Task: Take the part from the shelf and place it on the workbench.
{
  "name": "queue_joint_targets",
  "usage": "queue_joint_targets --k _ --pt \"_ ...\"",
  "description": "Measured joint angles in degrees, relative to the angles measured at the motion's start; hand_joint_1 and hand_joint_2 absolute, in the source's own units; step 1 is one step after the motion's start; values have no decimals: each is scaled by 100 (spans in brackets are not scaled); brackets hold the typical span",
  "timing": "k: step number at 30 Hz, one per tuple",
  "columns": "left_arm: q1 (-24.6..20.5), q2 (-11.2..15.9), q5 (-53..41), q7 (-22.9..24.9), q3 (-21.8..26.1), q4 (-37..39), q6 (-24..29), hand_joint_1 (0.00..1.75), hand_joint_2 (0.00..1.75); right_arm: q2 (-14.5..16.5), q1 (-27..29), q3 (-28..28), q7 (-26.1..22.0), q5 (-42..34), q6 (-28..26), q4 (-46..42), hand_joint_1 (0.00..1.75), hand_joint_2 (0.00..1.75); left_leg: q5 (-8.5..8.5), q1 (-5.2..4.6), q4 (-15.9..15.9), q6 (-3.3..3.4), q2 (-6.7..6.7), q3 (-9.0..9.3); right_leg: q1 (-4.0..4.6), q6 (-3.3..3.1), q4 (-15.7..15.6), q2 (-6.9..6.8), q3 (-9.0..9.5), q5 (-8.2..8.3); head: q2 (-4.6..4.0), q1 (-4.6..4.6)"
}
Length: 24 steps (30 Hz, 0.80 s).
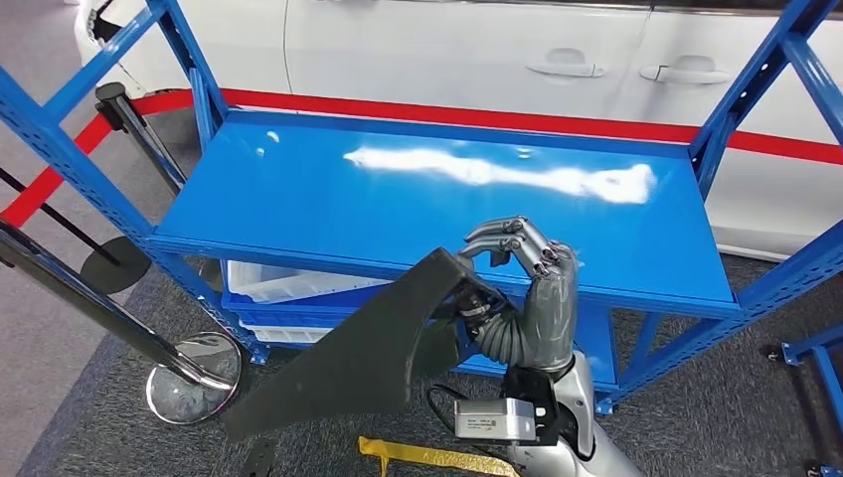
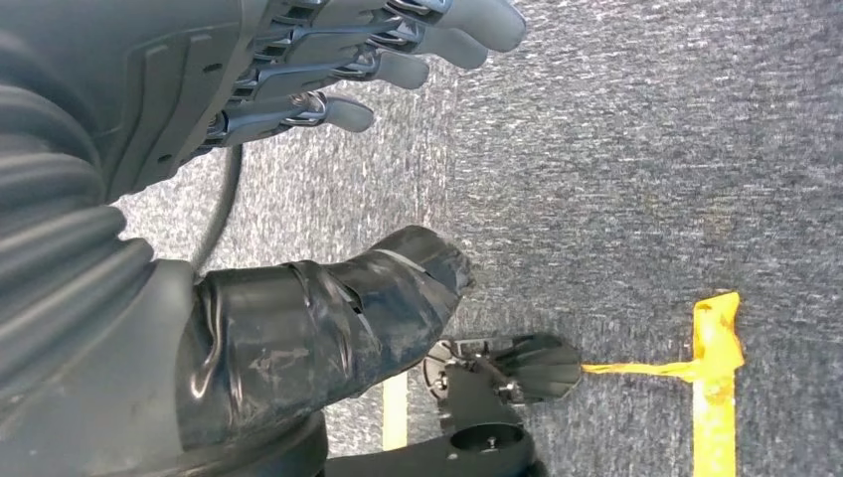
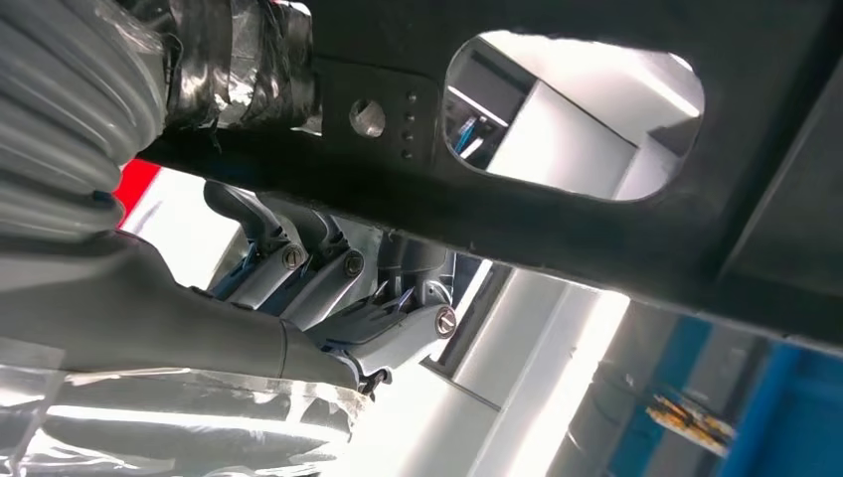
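A glossy blue shelf (image 1: 328, 199) stands on grey carpet (image 1: 89, 407), white bins (image 1: 288, 281) on its lower tier.

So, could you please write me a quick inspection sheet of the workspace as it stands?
Surface: blue shelf top bare and glossy.
Job's things: dark flat part held in front of the shelf, below its top.
Clutter: white bins on the lower shelf.
Hands: right hand grips the part; left hand hangs over grey carpet, holding nothing.
Cables: black cable at the right wrist.
Surroundings: white car, chrome stanchion, yellow tape.
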Motion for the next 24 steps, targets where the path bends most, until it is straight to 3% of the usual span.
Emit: queue_joint_targets --k 2,3,5,7,8,9,10,11,12,14,15,22,24 --pt "18 14 7 2 -1 1 -12 0 175 -6 14 6 -24 -5 1 -9 175 175 39 26 14 -62 -13 -44 5 -102 -17 -13 -98 97 0 14" --pt "30 18 13 0 -2 2 -19 0 175 -5 18 10 -33 -7 1 -14 175 175 -71 43 83 -93 -17 -106 3 -154 -26 -26 -154 162 0 8" --pt "49 22 19 -8 -5 2 -31 0 175 -6 21 19 -48 -13 2 -29 175 175 -586 68 512 -151 -19 -297 -5 -235 -40 -47 -285 299 0 -7" --pt "55 19 21 -21 -8 2 -37 0 175 -7 26 33 -54 -16 3 -38 175 175 -1064 80 1184 -187 -19 -450 14 -263 -38 -53 -459 430 0 -21" --pt "55 18 21 -27 -9 2 -37 0 175 -7 29 40 -55 -16 3 -38 175 175 -1126 81 1439 -189 -19 -454 25 -264 -34 -54 -548 494 0 -21" --pt "54 19 22 -31 -10 2 -36 0 175 -7 33 45 -55 -17 3 -38 175 175 -1047 76 1542 -178 -20 -371 34 -264 -27 -54 -642 560 0 -21" --pt "53 21 22 -34 -10 2 -35 0 175 -7 36 50 -57 -19 3 -38 175 175 -888 65 1459 -156 -21 -184 39 -260 -18 -54 -734 624 0 -22" --pt "49 24 25 -36 -10 2 -33 0 175 -7 38 53 -63 -28 3 -39 175 175 -747 48 1192 -125 -22 99 41 -253 -10 -53 -809 683 0 -21" --pt "36 34 30 -39 -10 2 -29 0 175 -6 38 56 -71 -41 2 -40 175 175 -709 21 779 -78 -22 458 41 -240 -4 -53 -868 740 0 -22" --pt "1 53 40 -46 -11 2 -20 0 175 -5 32 62 -97 -78 2 -49 175 175 -843 -27 -11 -5 -24 1035 38 -195 -7 -65 -912 836 0 -16" --pt "-12 61 43 -48 -11 2 -16 0 175 -4 28 64 -105 -91 3 -53 175 175 -926 -41 -229 15 -25 1167 35 -175 -12 -73 -914 867 0 -13" --pt "-18 62 45 -49 -13 2 -14 0 175 -4 24 67 -113 -103 3 -56 175 175 -927 -48 -283 16 -27 1181 30 -154 -30 -84 -910 905 0 -12" --pt "-1 57 68 -40 -19 2 -13 0 175 -7 18 74 -131 -132 3 -54 175 175 -761 -32 -347 73 -3 1118 21 -96 -25 -73 -957 865 0 -12"
